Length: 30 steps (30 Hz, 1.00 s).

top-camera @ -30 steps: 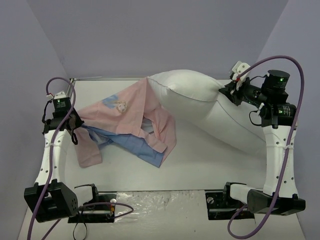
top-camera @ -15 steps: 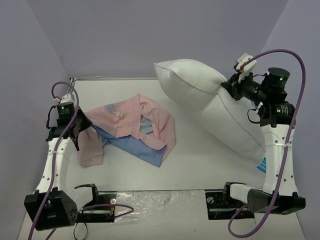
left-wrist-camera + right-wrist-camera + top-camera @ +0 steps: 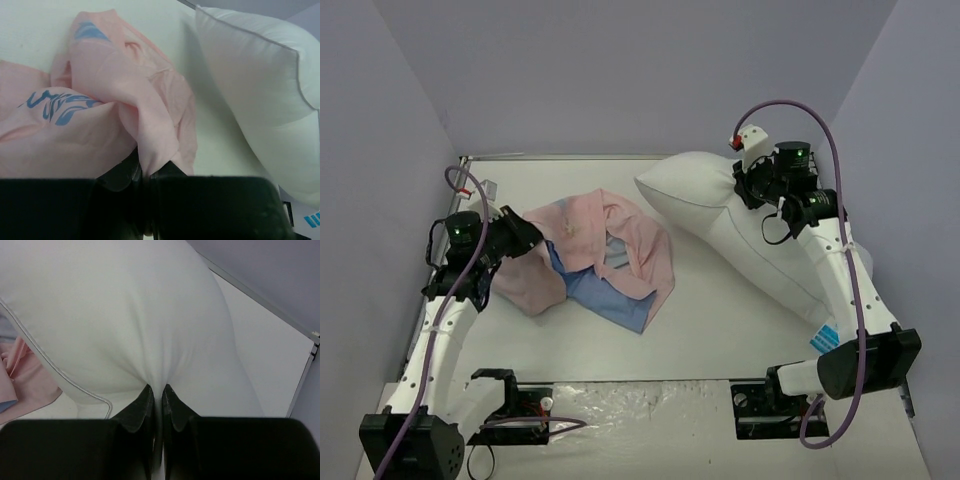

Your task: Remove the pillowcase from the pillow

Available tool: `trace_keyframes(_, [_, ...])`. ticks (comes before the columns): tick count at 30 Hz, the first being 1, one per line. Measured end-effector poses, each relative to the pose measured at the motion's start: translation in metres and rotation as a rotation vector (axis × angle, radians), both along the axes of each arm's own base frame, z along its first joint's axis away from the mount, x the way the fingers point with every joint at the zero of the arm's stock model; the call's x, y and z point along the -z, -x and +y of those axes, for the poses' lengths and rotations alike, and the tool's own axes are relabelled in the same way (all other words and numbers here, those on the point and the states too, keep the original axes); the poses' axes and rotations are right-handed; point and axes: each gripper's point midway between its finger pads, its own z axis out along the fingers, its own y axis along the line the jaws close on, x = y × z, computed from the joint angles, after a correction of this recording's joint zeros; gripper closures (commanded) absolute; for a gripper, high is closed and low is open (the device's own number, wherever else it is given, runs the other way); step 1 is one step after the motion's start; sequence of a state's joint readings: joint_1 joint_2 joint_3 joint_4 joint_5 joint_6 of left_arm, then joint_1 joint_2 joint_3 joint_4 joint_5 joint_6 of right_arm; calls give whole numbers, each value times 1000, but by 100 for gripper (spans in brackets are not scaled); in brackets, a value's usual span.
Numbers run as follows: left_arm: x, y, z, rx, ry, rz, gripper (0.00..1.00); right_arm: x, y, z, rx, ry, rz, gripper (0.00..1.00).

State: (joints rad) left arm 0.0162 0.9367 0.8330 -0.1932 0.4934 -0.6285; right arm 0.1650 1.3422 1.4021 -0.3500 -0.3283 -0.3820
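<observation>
The pillowcase point(image 3: 605, 255) lies crumpled on the table at centre left, pink on top with blue folds below, fully off the pillow. My left gripper point(image 3: 525, 237) is shut on its left pink edge; the left wrist view shows the pink pillowcase point(image 3: 120, 115) pinched between the jaws of the left gripper point(image 3: 146, 172). The plain white pillow point(image 3: 760, 245) lies at the right, its tag point(image 3: 824, 337) at the near right corner. My right gripper point(image 3: 744, 185) is shut on the pillow's upper part; in the right wrist view the white pillow point(image 3: 125, 325) bunches between the jaws of the right gripper point(image 3: 156, 392).
Lilac walls enclose the table on three sides. The table's raised metal edge point(image 3: 280, 305) runs along the back. Both arm bases and their cables sit at the near edge.
My left gripper has moved right and inward, bunching the pillowcase toward the centre. My right gripper has moved left and lowered the pillow, which now lies free of the pillowcase.
</observation>
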Motion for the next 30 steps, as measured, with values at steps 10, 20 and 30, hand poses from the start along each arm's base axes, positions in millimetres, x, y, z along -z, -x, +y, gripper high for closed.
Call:
trace_keyframes(10, [-23, -17, -99, 238, 66, -23, 98, 29, -14, 2, 29, 23, 67, 100])
trace_keyframes(20, [5, -14, -182, 369, 70, 36, 27, 41, -31, 3, 59, 0, 83, 100])
trace_keyframes(30, [-34, -11, -149, 264, -74, -43, 6, 28, -51, 6, 133, -105, 100, 100])
